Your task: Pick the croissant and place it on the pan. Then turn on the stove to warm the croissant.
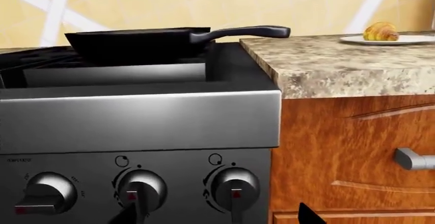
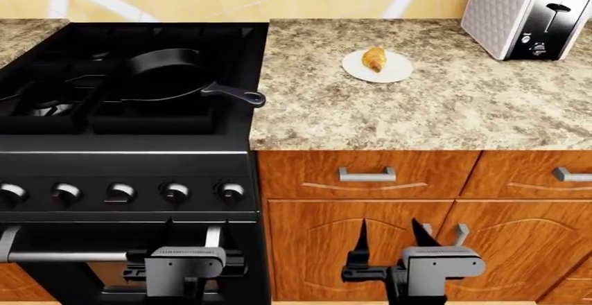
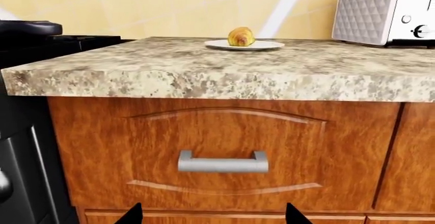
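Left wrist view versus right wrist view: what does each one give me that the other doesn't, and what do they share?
Only the left wrist view shows the round black cast-iron pan sitting on the large black gas stove, plus three of its silver-black knobs. Only the right wrist view shows the white quilted toaster and a full silver drawer handle. Both show the small golden-brown croissant on its round white plate, resting on the speckled granite countertop, not yet moved.
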